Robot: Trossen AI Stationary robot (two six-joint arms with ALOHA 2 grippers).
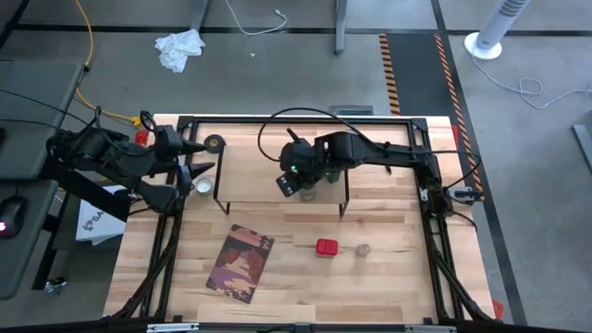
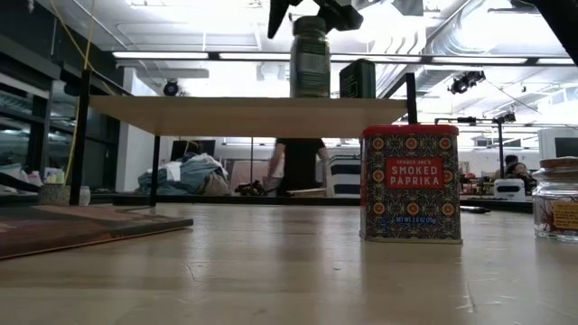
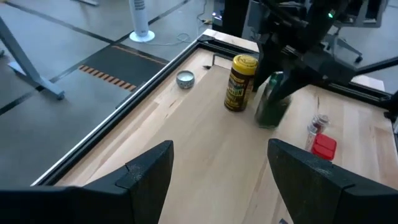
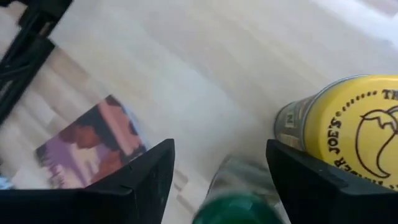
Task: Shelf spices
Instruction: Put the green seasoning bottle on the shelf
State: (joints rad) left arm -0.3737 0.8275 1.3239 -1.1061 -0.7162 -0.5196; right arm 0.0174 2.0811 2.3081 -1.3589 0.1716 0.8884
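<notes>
1. Pale wood desk; shelf stands at its back.
2. Right gripper over the shelf, fingers parted around the green-topped jar, which stands beside the yellow-topped jar.
3. Advice: lift straight up, so neither jar tips.
4. Left gripper waits open at the shelf's left end.
5. Red box and clear glass jar remain on the desk.

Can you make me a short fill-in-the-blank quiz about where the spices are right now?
1. The red box reads smoked ____.
2. The green-topped jar stands on the shelf next to a jar with a ____ top.
3. The right tool is over the ____ jar.
4. The book lies flat on the ____, not on the shelf.

Missing words: paprika; yellow; green-topped; table
</notes>
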